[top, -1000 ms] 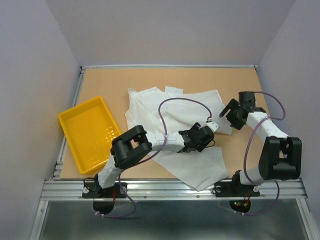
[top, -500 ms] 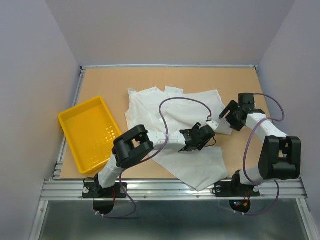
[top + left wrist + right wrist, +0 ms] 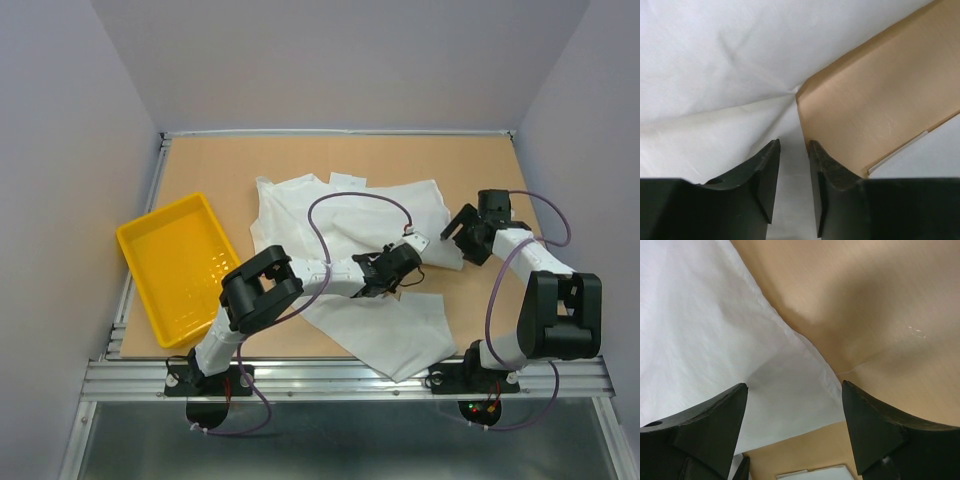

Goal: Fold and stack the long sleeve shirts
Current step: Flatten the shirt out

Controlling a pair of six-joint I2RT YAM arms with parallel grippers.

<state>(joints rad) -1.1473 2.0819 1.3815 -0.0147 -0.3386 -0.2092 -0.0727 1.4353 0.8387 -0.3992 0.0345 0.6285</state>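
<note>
1. The left end effector (image 3: 794, 146) has drawn its fingers in over the last second to a narrow gap. White cloth shows between them, but I cannot tell whether it is pinched yet.
2. It has also crept left, toward frame centre in the top view, onto the long sleeve shirt (image 3: 285, 210) where a cloth edge meets bare bench (image 3: 220, 165).
3. The right end effector (image 3: 462, 232) has barely shifted and hangs with its jaws wide apart over the shirt's right hem.
4. The shirt lies rumpled mid-bench, so this is probably a grasp starting and no fold is made yet.
</note>
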